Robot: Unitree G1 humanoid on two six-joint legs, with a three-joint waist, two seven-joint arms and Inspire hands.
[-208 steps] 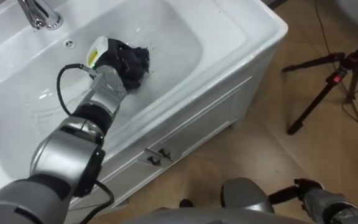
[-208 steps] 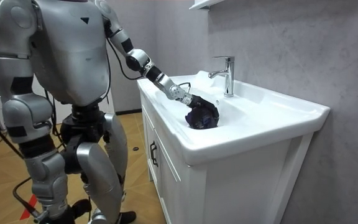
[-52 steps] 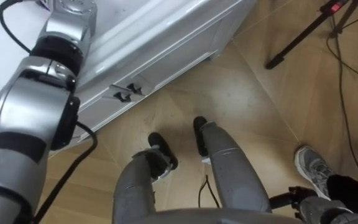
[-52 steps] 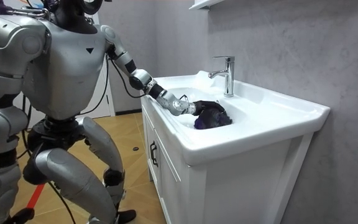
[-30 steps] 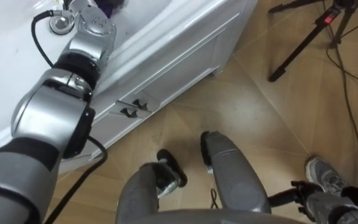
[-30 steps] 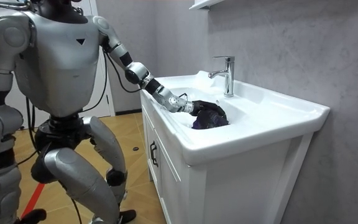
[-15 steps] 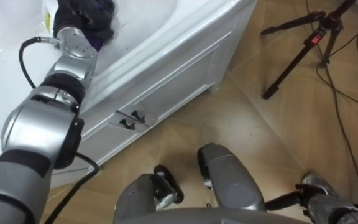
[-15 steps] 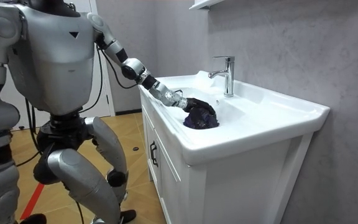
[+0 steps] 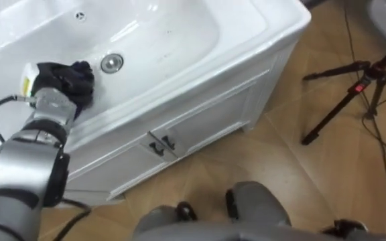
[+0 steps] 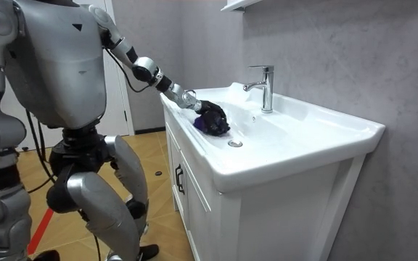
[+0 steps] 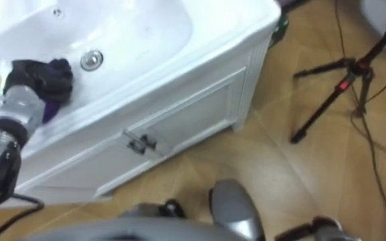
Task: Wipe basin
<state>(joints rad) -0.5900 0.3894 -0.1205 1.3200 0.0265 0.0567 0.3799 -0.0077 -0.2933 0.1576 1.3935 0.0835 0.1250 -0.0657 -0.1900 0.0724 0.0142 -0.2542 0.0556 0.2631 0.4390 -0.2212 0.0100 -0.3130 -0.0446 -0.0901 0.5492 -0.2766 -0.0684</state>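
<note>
The robot is standing at the front of a white basin [image 9: 179, 40], reaching its left arm over the front rim [image 9: 154, 99]. The left hand [image 9: 51, 82] is lying low in the bowl, curled over a bunched dark cloth [image 9: 81, 75], which is pressing on the sloping white surface just inside that rim. Just to the hand's right the drain [image 9: 111, 62] is sitting close by but apart from the cloth. Beyond the drain, the bowl is running on bare and smooth to its far right edge. Ahead of the hand, past the bowl's back slope, the faucet [image 10: 265, 85] is standing upright, well apart. Behind the hand, below the rim, the cabinet doors [image 9: 200, 124] are hanging closed. Far to the hand's right a tripod [image 9: 354, 94] is standing on the wooden floor [image 9: 293, 174]. The right hand [image 11: 320, 227] is hanging low beside the robot's leg, well apart from the basin, and it is open.
</note>
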